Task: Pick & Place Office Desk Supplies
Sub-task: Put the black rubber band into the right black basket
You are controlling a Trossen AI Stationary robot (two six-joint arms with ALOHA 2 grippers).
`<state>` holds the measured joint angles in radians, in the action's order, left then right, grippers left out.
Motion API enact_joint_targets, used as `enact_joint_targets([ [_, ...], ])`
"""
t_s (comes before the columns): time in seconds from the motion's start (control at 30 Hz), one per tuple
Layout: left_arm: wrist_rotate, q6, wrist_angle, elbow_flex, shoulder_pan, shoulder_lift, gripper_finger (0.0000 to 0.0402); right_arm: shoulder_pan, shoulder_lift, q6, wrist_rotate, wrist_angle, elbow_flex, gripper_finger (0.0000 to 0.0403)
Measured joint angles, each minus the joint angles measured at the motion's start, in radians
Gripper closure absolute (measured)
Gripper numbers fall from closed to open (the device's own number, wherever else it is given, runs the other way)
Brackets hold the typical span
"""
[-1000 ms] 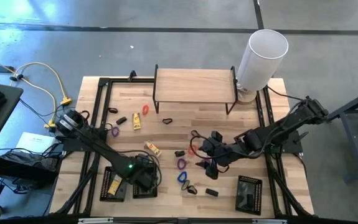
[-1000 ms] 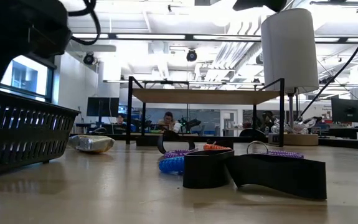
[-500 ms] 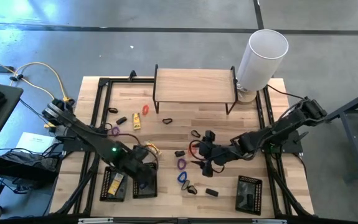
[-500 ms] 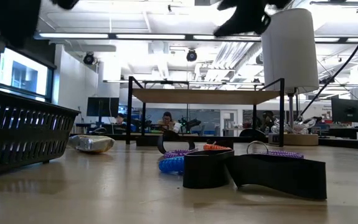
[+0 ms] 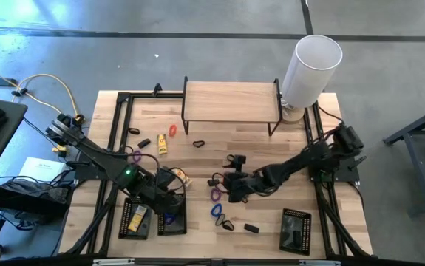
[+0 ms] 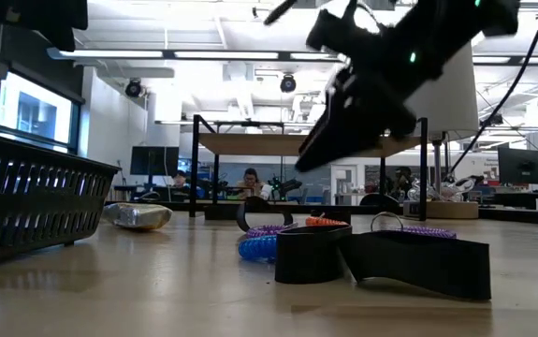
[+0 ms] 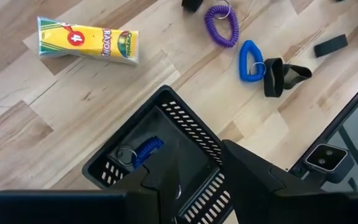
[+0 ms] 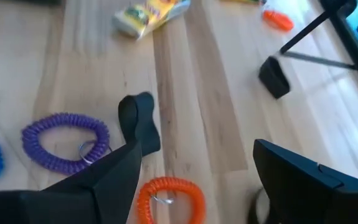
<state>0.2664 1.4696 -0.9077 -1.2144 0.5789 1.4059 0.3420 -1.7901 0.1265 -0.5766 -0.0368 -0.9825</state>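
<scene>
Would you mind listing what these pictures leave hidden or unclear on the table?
- Left gripper: in the left wrist view its fingers are cut off by the frame edge over the mesh tray; only a blue coil shows inside.
- Orange coil: partly cut off at the right wrist view's edge, between the right gripper's open fingers.
- Low view: the near tray wall hides its contents.

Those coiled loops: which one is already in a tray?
A blue coiled loop, lying inside the black mesh tray; the purple and other blue loops lie on the table.
</scene>
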Motion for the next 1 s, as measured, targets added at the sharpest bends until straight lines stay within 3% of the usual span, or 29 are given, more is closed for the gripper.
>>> enact_joint_targets([
  [0.3, -0.003, -0.009, 0.0, 0.0, 0.007, 0.0, 0.0284, -0.002, -0.115, -0.081, 0.004, 0.124, 0.0, 0.0105],
  [0.63, -0.003, -0.026, -0.006, 0.0, 0.016, 0.0, 0.0284, -0.003, -0.118, -0.187, 0.014, 0.251, 0.0, 0.0105],
  [1.0, -0.015, -0.028, -0.006, 0.0, 0.016, 0.0, 0.0284, -0.024, -0.145, -0.21, 0.061, 0.27, 0.0, 0.0105],
])
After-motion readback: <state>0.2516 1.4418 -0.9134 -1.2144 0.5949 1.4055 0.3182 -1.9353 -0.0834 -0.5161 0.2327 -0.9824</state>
